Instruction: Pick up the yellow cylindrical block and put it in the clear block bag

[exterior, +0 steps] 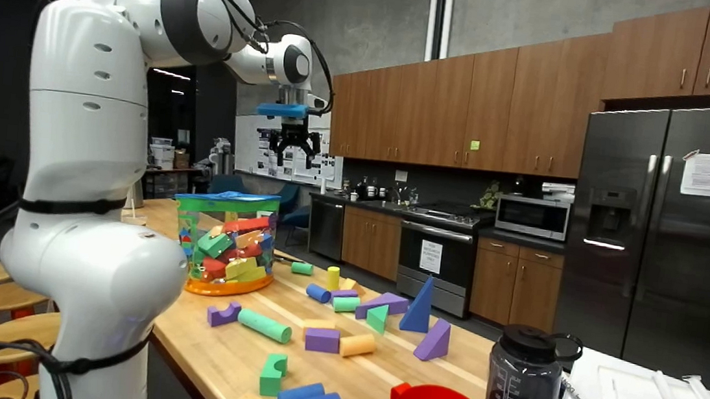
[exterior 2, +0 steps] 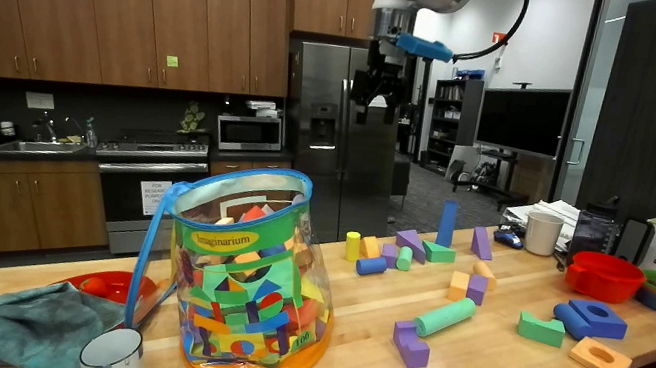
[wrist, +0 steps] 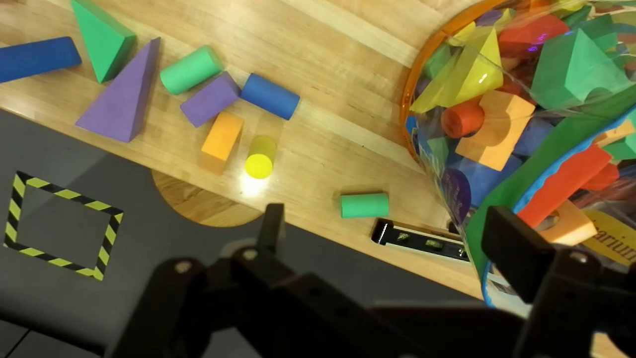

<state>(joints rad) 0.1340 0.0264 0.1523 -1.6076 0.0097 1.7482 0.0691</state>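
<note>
End effector (wrist: 389,220): jaws spread | yellow cylindrical block (wrist: 260,158): upright on table (wrist: 338,119), well below

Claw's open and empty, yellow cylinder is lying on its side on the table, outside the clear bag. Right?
Not quite: the yellow cylinder stands upright on the table, not on its side, as both exterior views show. The rest is right: the claw is open and empty, the cylinder outside the clear bag.

- Blue wedge block (exterior: 418,308): standing on end.
- Long green cylinder (exterior 2: 445,317): on its side, just beside purple arch block (exterior 2: 410,348).
- Teal cloth (exterior 2: 28,322): crumpled.
- Water bottle (exterior: 522,391): upright, capped.
- Refrigerator (exterior: 681,257): both doors closed.
</note>
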